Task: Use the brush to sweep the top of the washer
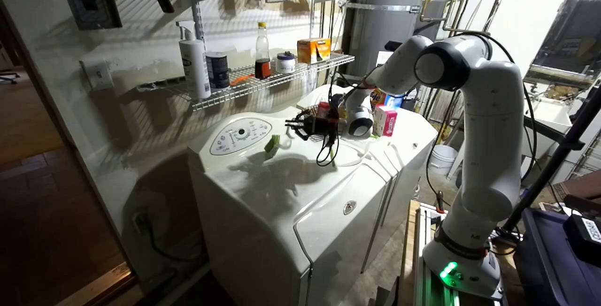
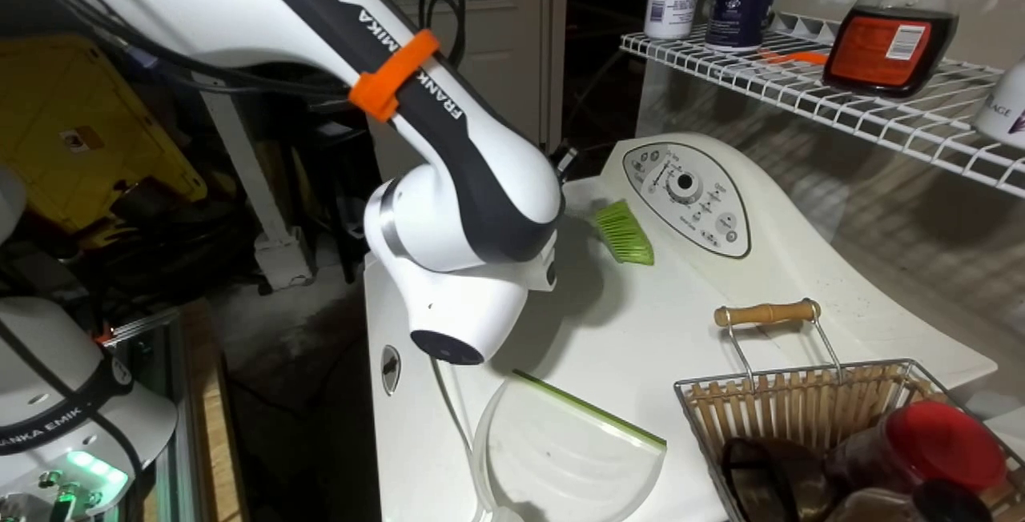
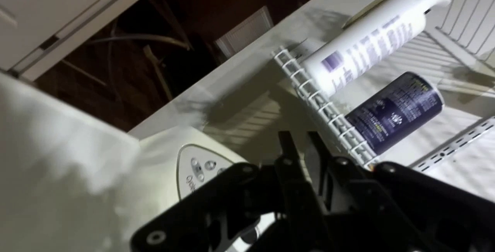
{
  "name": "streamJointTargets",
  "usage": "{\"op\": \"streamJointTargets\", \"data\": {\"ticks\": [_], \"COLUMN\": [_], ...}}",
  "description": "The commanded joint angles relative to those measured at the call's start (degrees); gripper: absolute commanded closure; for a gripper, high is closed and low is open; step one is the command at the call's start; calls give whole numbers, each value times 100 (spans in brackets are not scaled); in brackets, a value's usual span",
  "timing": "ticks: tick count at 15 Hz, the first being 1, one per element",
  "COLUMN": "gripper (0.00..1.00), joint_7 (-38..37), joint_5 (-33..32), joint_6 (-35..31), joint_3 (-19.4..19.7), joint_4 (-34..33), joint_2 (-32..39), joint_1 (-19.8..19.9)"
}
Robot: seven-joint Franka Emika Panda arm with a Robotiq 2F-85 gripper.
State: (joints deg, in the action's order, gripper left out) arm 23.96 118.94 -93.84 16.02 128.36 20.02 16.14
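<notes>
Green-bristled, the brush (image 2: 625, 235) hangs above the white top of the washer (image 2: 633, 330), near the control panel (image 2: 689, 214), which sits at two o'clock from it in an exterior view. My gripper (image 1: 288, 123) hangs above that top, aimed toward nine o'clock in an exterior view, with the brush below and held by it, at seven o'clock from my tips. My fingers (image 3: 289, 147) are parted by only a narrow gap, with the brush's pale handle between them.

I judge the step in hand to be carrying the brush. To do it well I should keep my jaws closed on the handle. The handle is hard to make out, but I already pinch it; a firm hold there should leave the bristles free to sweep. I should pass well clear of the wire shelf (image 3: 325, 107), where a spray bottle (image 3: 363, 49) stands at one o'clock from my tips in the wrist view, and not knock the control panel at eight. The dustpan (image 2: 572, 450), just past six o'clock from the brush in an exterior view, is best left undisturbed.
</notes>
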Motion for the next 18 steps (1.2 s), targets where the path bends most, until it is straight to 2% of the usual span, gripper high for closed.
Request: {"op": "streamJointTargets", "data": {"ticks": [1,4,6,7,8,9,10,11,14,18], "gripper": [96,96,96,96,90,61,64,62,43,15], "joint_7": [-162,-181,-122,36,181,497,634,702,563,-193], "joint_5": [524,819,771,470,300,-99,-355,-574,-1187,-2120], "joint_6": [699,1243,1392,1342,1247,1026,857,608,-276,-1606], "joint_3": [-64,-25,20,72,98,158,166,163,55,-260], "joint_4": [1109,1671,1956,2018,2055,1990,1977,1954,1783,1145], "joint_2": [-777,-1018,-1125,-1162,-1199,-1244,-1353,-1499,-2059,-2684], "joint_1": [67,54,22,-11,-37,-77,-113,-148,-251,-353]}}
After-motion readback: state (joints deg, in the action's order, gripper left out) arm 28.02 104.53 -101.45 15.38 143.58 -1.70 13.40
